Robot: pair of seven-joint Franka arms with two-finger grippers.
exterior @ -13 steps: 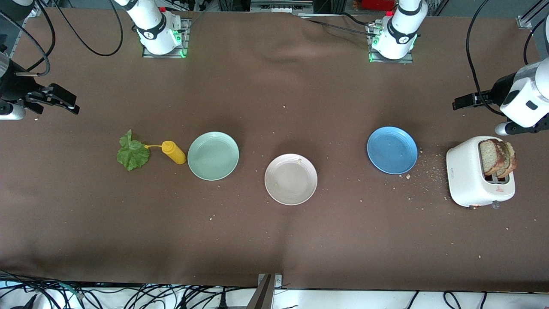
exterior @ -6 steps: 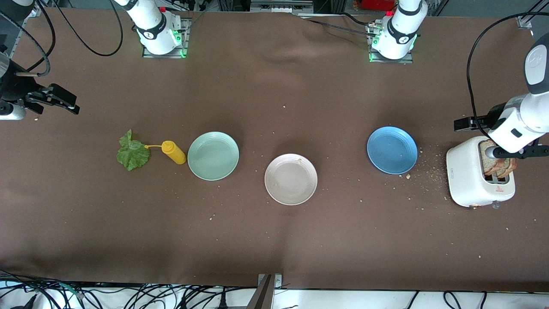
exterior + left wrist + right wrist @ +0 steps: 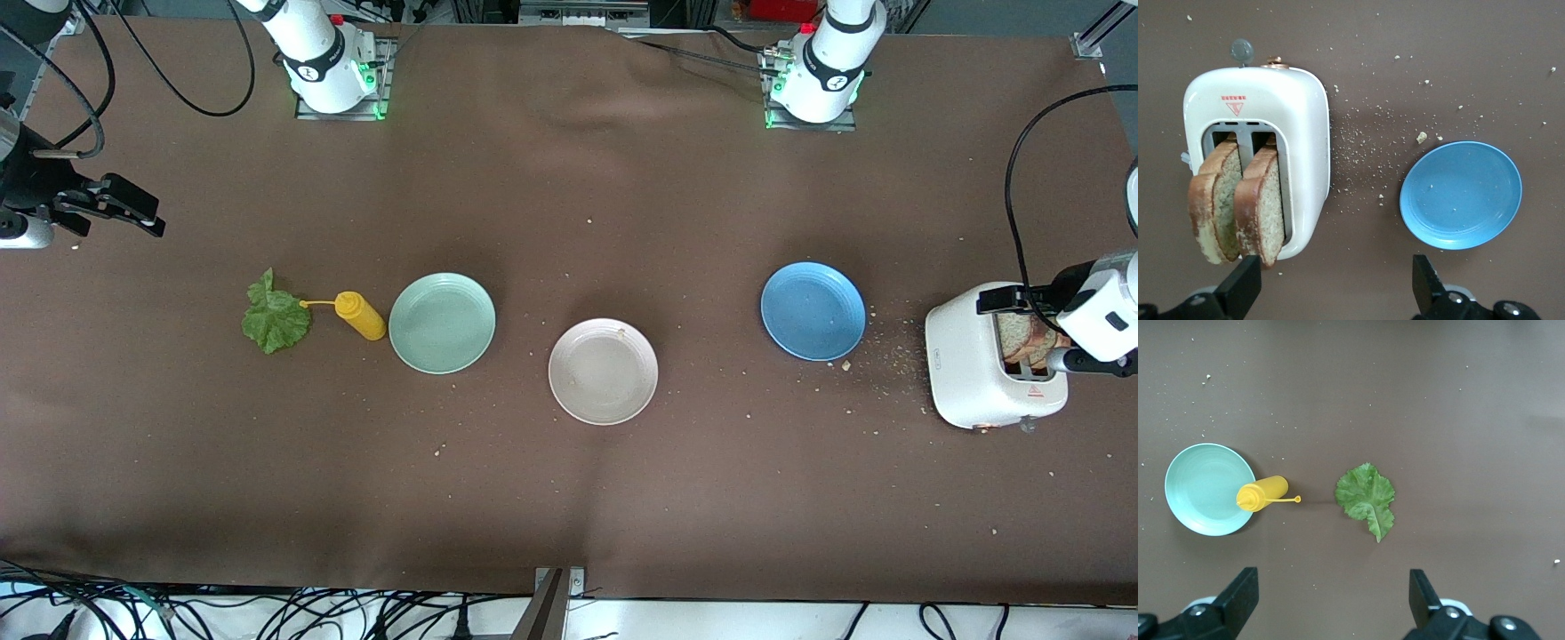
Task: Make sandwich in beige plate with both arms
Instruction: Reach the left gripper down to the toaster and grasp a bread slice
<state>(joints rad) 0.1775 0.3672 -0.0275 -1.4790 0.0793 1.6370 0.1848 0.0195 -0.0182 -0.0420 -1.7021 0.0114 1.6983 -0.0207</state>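
Note:
The beige plate (image 3: 603,372) lies bare in the middle of the table. Two brown bread slices (image 3: 1022,338) (image 3: 1238,200) stand up out of a white toaster (image 3: 965,364) (image 3: 1301,133) at the left arm's end. My left gripper (image 3: 1040,333) (image 3: 1335,273) hangs open over the toaster, one finger beside the slices, holding nothing. A green lettuce leaf (image 3: 276,320) (image 3: 1366,495) lies flat toward the right arm's end. My right gripper (image 3: 142,213) (image 3: 1331,587) waits open and empty over bare cloth near that end.
A yellow squeeze bottle (image 3: 360,315) (image 3: 1261,493) lies between the leaf and a mint-green plate (image 3: 442,322) (image 3: 1201,487). A blue plate (image 3: 813,310) (image 3: 1461,195) sits between the beige plate and the toaster, with crumbs scattered beside it.
The left arm has swung from farther back to over the toaster, now covering part of the bread. The right arm has not moved.

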